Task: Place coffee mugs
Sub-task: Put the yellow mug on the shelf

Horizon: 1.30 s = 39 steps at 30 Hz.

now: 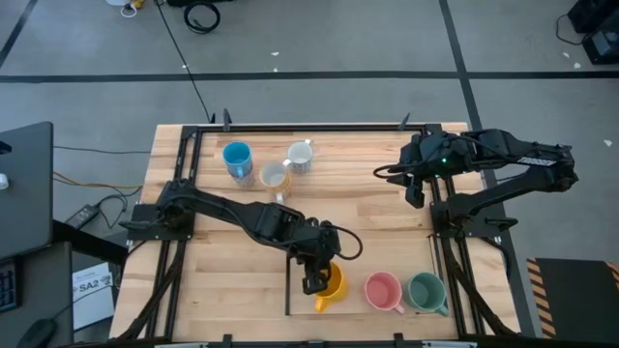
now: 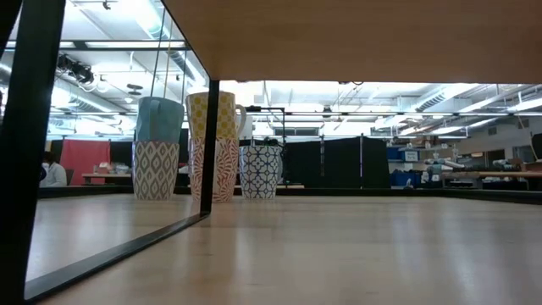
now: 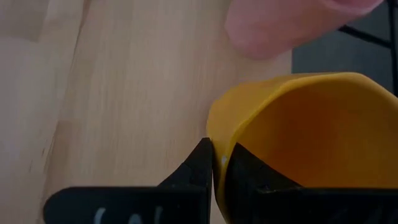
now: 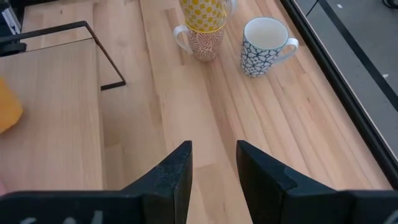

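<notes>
The orange mug (image 1: 332, 283) stands in a row with a pink mug (image 1: 383, 290) and a green mug (image 1: 427, 292) near the table's near edge. My left gripper (image 1: 313, 278) is shut on the orange mug (image 3: 298, 130). A blue mug (image 1: 237, 159), a cream mug with a yellowish inside (image 1: 275, 176) and a white mug (image 1: 300, 155) stand at the far left. In the low view they show as patterned mugs, two of them stacks (image 2: 216, 144). My right gripper (image 4: 214, 165) is open and hovers over the far right part of the table (image 1: 416, 188). My left gripper holds the orange mug by its rim and wall (image 3: 217, 146), on the side toward the table's left. One finger (image 3: 249, 171) is inside the mug and one finger (image 3: 198, 163) outside. The fingers come from above. Whether the mug's base is on the raised shelf I cannot tell.
A thin black frame (image 1: 289, 290) holds up a raised wooden shelf under the near row of mugs. Black rails (image 1: 309, 126) run along the table's edges. Bare wood (image 1: 368, 222) lies between the two groups of mugs. A dark monitor (image 1: 24, 184) stands left of the table.
</notes>
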Tool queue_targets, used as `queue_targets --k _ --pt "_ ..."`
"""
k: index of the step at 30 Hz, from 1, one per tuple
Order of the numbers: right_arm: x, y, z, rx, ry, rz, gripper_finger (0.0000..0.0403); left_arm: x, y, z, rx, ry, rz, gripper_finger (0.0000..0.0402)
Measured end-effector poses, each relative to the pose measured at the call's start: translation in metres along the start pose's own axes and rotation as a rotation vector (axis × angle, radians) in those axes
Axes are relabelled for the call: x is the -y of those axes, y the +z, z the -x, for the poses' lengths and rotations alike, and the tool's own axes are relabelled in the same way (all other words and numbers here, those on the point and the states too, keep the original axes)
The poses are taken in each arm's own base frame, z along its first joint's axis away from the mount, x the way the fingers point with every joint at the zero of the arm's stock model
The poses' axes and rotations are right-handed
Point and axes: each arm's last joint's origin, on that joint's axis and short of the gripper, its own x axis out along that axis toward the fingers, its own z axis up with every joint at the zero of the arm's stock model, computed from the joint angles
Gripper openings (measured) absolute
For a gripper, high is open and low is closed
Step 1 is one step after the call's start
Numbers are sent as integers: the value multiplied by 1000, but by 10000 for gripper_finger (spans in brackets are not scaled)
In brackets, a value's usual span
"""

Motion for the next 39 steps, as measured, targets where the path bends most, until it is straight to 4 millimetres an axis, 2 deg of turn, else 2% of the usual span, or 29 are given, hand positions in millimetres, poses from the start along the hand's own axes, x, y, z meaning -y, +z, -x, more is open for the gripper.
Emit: queue_targets --k 12,39 --pt "0 1 0 7 1 25 130 2 3 -12 10 -31 -1 33" --pt "0 1 0 6 0 26 130 4 6 -12 49 -54 -6 41"
